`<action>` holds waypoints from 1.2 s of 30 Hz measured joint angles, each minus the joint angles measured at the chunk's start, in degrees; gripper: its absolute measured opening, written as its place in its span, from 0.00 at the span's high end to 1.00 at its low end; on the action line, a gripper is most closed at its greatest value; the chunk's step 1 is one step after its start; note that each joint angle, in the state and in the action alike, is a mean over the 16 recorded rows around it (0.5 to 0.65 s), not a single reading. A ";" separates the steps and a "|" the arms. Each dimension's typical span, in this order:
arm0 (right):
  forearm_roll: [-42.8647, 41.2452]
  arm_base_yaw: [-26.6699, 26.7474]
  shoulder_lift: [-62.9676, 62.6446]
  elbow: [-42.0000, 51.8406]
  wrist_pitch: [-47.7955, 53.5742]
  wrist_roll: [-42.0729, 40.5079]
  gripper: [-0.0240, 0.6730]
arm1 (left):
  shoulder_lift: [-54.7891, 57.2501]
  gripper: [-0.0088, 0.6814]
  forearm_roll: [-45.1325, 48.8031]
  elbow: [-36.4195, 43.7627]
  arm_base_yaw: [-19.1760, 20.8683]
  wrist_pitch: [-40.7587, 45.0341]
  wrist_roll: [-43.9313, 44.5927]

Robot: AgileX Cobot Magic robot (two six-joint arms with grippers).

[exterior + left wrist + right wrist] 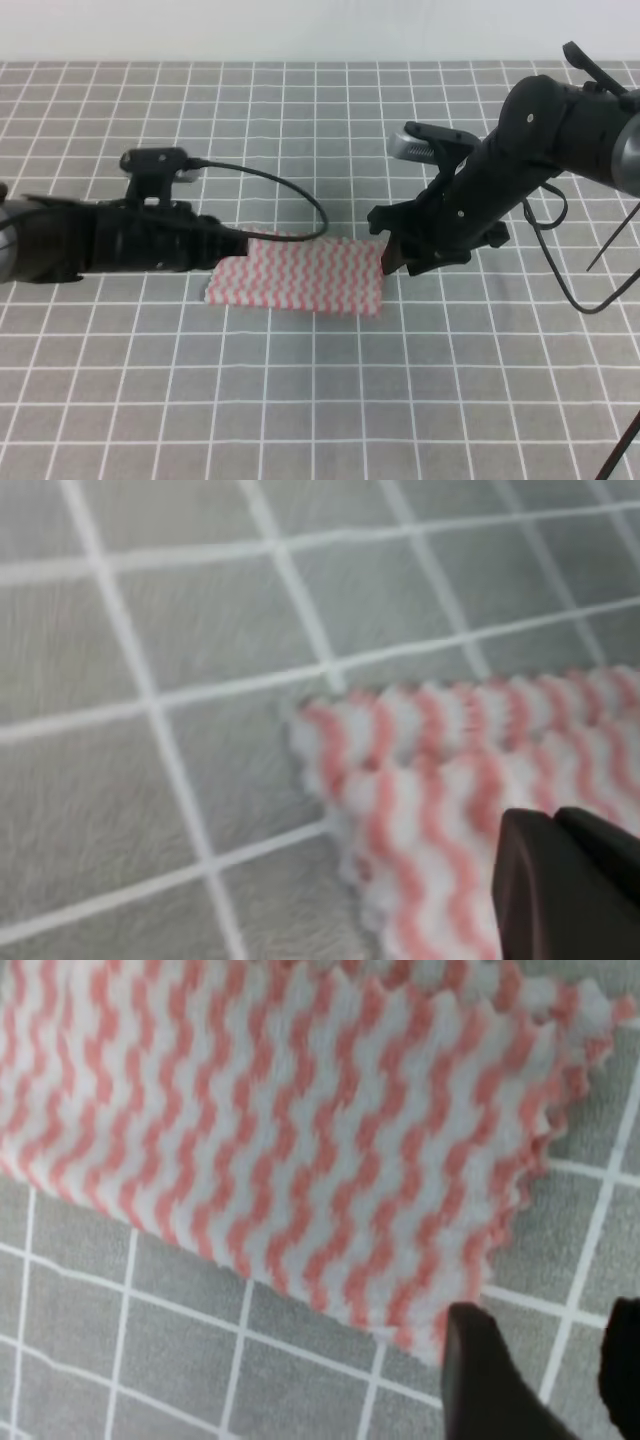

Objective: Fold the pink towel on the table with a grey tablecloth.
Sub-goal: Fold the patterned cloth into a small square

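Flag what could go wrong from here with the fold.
1. The left tool sits at the pink towel's left edge and the right tool at its right edge; uneven pulls could skew the fold.
2. In the right wrist view a dark finger sits just off the corner, so a pinch might miss the cloth.
3. The towel looks thin; it could bunch or drag on the grey tablecloth.

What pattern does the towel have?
The pink towel has wavy pink-red and white zigzag stripes, clearest in the right wrist view.

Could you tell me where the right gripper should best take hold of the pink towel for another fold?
Probably at its right edge: the pink towel lies flat as a rectangle, and the right gripper sits beside that edge. Come from the right and pinch a corner.
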 joint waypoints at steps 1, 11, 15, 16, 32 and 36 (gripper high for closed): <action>-0.27 0.01 0.01 -0.06 0.25 0.27 0.61 | 0.52 0.99 -0.27 -0.01 0.33 0.68 -0.06; -0.79 0.03 0.10 -0.17 0.17 0.87 0.58 | 3.38 0.99 -1.40 -0.88 2.22 6.68 0.46; -0.79 0.04 0.09 -0.18 -0.23 0.88 0.57 | 3.56 0.99 0.35 -1.32 2.24 7.24 -0.50; -0.79 0.04 0.09 -0.18 -0.33 0.88 0.57 | 3.57 0.99 0.84 -1.43 2.24 7.20 -0.77; -0.56 0.05 0.03 -0.18 -2.23 0.92 0.57 | 1.71 0.99 11.43 -2.88 2.24 10.73 -7.74; -0.62 0.04 0.08 -0.18 -2.81 0.89 0.57 | 0.85 0.99 17.68 -3.63 2.24 13.80 -12.41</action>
